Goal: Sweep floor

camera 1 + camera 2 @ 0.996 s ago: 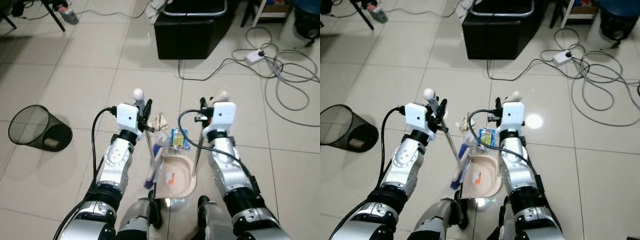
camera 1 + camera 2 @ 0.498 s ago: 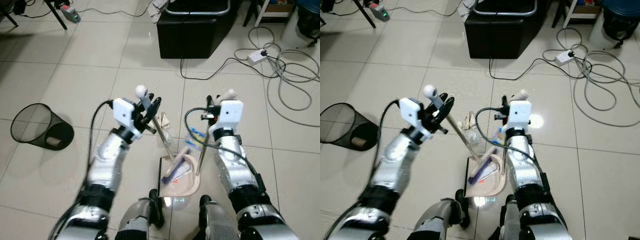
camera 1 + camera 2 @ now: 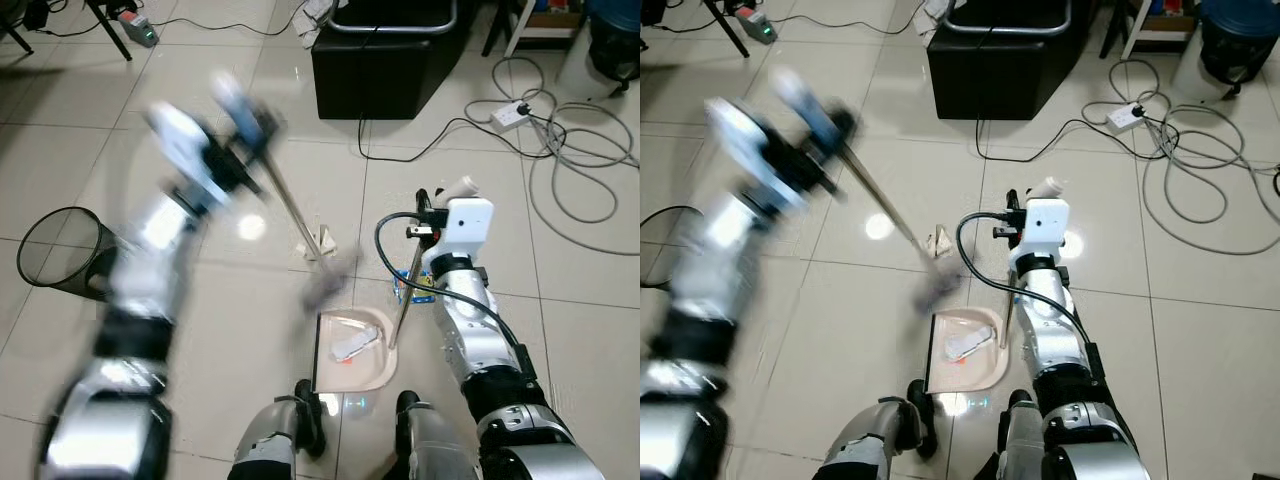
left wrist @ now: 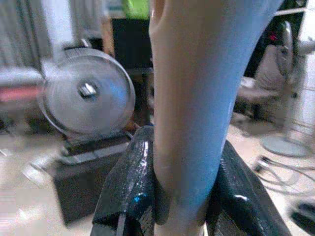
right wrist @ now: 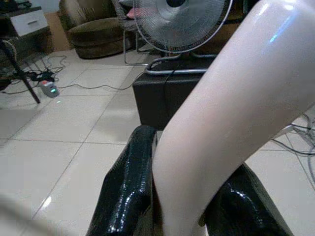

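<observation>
Left eye view: our left gripper [image 3: 250,125], clenched on the long thin broom stick [image 3: 290,205], seems to swing its blurry head just beyond the pale dustpan [image 3: 352,350]. Our right gripper [image 3: 432,205] grips the dustpan's upright handle [image 3: 406,295], nearer the crumpled paper [image 3: 318,240].

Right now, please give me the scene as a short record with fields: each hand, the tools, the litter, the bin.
left hand: raised to the robot's left, blurred, shut on broom handle
broom: slants down to floor beside dustpan
right hand: shut on dustpan handle
dustpan: on floor between feet, holds litter
litter on floor: crumpled paper beyond dustpan
bin: standing upright, far left
</observation>
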Robot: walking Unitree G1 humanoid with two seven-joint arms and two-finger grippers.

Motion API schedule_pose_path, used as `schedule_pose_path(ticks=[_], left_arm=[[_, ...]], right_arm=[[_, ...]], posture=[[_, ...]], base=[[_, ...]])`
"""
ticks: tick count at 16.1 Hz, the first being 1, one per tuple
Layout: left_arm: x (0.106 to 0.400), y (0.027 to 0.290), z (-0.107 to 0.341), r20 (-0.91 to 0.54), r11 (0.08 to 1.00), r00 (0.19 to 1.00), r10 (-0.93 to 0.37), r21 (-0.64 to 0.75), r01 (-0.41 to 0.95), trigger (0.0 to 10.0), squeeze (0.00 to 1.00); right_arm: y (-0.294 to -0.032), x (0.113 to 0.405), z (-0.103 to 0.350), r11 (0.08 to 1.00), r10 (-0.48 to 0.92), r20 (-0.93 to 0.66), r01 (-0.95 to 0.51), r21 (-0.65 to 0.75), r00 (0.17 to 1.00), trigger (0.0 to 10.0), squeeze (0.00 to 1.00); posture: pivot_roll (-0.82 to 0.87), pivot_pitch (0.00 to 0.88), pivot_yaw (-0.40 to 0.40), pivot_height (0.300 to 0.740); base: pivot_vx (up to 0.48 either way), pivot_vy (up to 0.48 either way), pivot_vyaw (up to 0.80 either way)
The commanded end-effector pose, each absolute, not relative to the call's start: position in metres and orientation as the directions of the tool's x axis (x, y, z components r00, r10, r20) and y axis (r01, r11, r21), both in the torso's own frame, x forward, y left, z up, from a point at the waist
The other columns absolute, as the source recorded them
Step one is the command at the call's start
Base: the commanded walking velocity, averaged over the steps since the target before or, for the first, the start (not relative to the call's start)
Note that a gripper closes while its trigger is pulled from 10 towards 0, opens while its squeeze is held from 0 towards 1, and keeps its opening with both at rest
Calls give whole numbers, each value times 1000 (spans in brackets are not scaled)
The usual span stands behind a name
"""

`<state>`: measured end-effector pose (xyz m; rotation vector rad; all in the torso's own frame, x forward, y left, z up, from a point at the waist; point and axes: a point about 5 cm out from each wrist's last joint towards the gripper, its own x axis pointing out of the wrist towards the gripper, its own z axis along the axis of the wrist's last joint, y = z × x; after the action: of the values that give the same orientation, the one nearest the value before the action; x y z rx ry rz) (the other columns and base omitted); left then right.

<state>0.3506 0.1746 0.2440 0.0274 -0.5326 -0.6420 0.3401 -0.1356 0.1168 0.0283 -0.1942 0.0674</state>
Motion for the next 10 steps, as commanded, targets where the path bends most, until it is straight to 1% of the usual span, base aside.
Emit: schedule_pose_path(ticks=[1,2,3,4,5,6,7,8,9,10], left_arm=[[348,180,249,473,799,658,-585,202,566,10000,0],[351,190,253,467,819,681,-564,212,533,10000,0],[357,209,254,448,864,740,-502,221,452,10000,0],[361,229,246,398,915,825,-400,217,339,10000,0],[362,235,242,374,931,856,-357,213,295,10000,0],[362,241,227,300,949,913,-276,235,210,10000,0],[361,241,219,268,953,932,-245,242,181,10000,0],[354,244,196,217,970,967,-136,229,86,10000,0],[354,245,193,211,972,970,-118,226,69,10000,0],[348,246,180,199,982,978,-59,187,21,10000,0]], right_arm=[[-135,339,120,995,73,202,-85,51,977,10000,0],[-136,339,121,994,81,192,-95,63,978,10000,0],[-138,337,127,991,90,195,-107,80,977,10000,0],[-140,336,140,988,86,219,-111,104,972,10000,0],[-141,335,147,987,82,229,-111,115,970,10000,0],[-145,334,165,988,59,263,-94,124,963,10000,0],[-147,334,178,985,41,291,-88,151,956,10000,0],[-148,331,208,972,14,355,-96,213,935,10000,0],[-148,331,212,971,13,361,-99,220,932,10000,0],[-147,328,220,969,26,367,-113,218,930,10000,0]], posture=[[21,163,92,740],[15,133,96,740],[11,116,96,740],[4,100,96,740],[3,96,97,740],[1,90,93,740],[-1,87,90,740],[0,73,78,740],[0,71,77,740],[-6,49,76,740]], base=[[0,0,0],[0,0,0],[0,0,0],[0,0,0],[0,0,0],[0,0,800],[0,0,800],[0,0,800],[0,0,800],[0,0,800]])
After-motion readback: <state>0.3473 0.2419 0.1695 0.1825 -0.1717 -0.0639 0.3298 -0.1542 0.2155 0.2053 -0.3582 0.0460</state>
